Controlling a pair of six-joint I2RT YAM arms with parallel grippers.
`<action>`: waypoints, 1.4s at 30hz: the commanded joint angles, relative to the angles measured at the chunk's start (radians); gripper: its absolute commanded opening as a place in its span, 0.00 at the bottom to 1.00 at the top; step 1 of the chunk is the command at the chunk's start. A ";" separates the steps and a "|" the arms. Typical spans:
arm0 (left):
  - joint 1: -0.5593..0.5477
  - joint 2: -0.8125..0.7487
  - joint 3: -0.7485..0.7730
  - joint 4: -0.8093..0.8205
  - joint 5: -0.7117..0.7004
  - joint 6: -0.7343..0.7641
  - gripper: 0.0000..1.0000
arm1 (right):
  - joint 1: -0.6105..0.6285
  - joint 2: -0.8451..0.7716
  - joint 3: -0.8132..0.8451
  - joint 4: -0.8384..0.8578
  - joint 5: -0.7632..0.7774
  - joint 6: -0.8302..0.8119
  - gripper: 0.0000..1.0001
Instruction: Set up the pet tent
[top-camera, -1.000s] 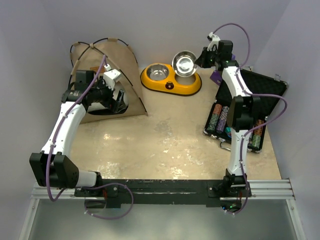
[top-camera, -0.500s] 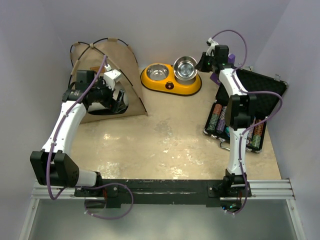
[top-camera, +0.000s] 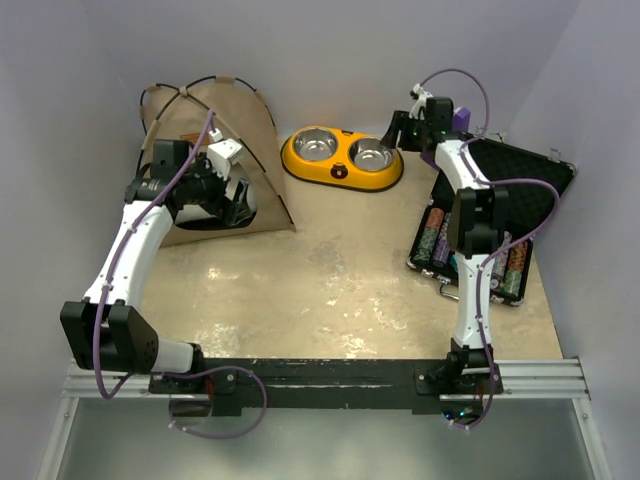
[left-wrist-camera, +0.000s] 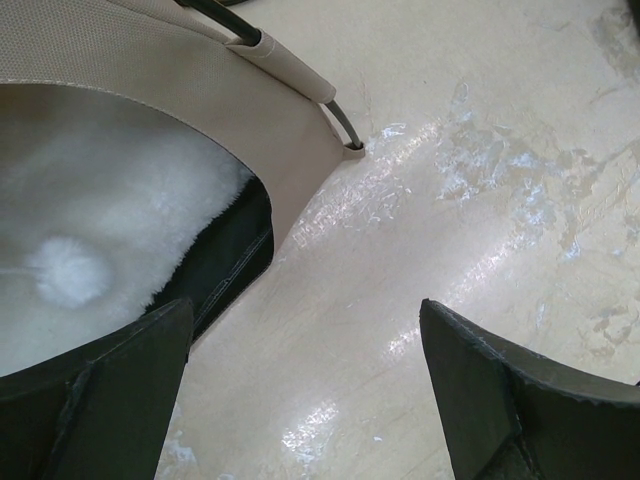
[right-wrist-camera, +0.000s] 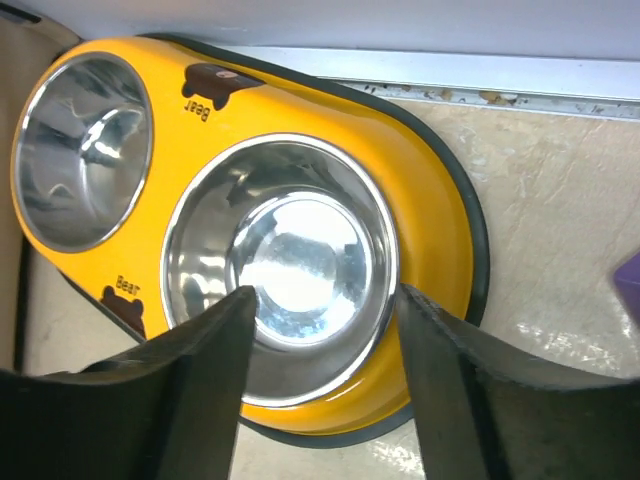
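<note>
Beige tabletop (top-camera: 340, 290): one tent (top-camera: 225, 115), two bowls (top-camera: 372, 155)

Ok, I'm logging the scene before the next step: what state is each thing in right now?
pet tent: standing, poles arched.
white cushion: lying inside the tent.
feeder: upright, both steel bowls seated, empty.
chip case: lid open, chips in rows.
left gripper: open, at the tent door, empty.
right gripper: open above a bowl, empty.

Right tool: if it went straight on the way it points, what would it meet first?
Probably the right-hand steel bowl in the yellow feeder, centred just beyond the right tool in its wrist view, though the depth is unclear.
</note>
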 joint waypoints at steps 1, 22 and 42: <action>-0.002 0.015 0.077 -0.004 -0.007 0.004 1.00 | 0.001 -0.065 0.094 0.041 -0.070 -0.020 0.68; 0.256 -0.035 0.273 0.101 0.099 -0.296 1.00 | 0.292 -0.455 -0.123 0.091 -0.226 -0.499 0.88; 0.304 -0.235 -0.098 -0.064 -0.197 -0.082 1.00 | 0.444 -0.950 -0.850 0.349 0.081 -0.392 0.99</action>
